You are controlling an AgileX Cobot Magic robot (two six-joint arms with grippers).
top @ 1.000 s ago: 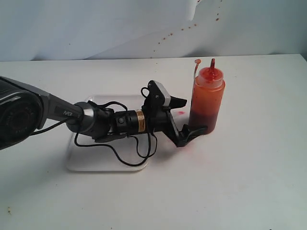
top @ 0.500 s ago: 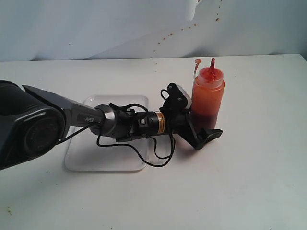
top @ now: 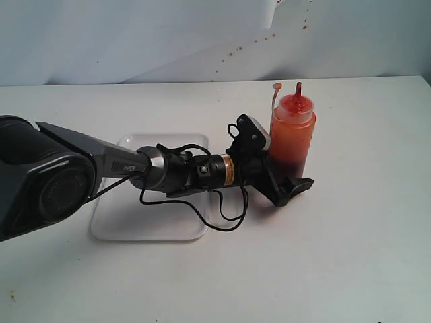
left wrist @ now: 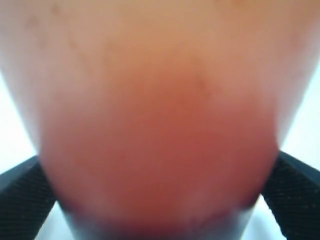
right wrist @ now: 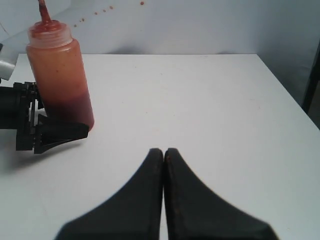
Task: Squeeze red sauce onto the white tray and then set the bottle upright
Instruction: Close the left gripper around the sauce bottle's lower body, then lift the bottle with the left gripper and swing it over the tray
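Tabletop (top: 350,222) runs plain, matte white to its back edge, where it meets a pale wall (top: 135,40) speckled with small reddish-brown spots (top: 236,50).

The bottle (top: 291,134) stands upright toward the back edge and well short of the back right corner. Its nozzle points up and its small cap (top: 277,86) is raised on a thin tether beside it. Red sauce (top: 289,165) sits dark in the bottle's lower part, with paler orange above.

The white tray (top: 121,225) lies flat about midway between the back and front edges, apart from the bottle. The left arm (top: 121,165) and its looping black cable (top: 202,219) pass over it.

The left gripper (top: 288,180) straddles the bottle's base with a finger (left wrist: 20,192) close on either side. The left wrist view is a blur of orange, so I cannot tell whether the claw is actually pinching.

The right gripper (right wrist: 163,152) has its claw pressed together, holding nothing, over bare table well apart from the bottle.
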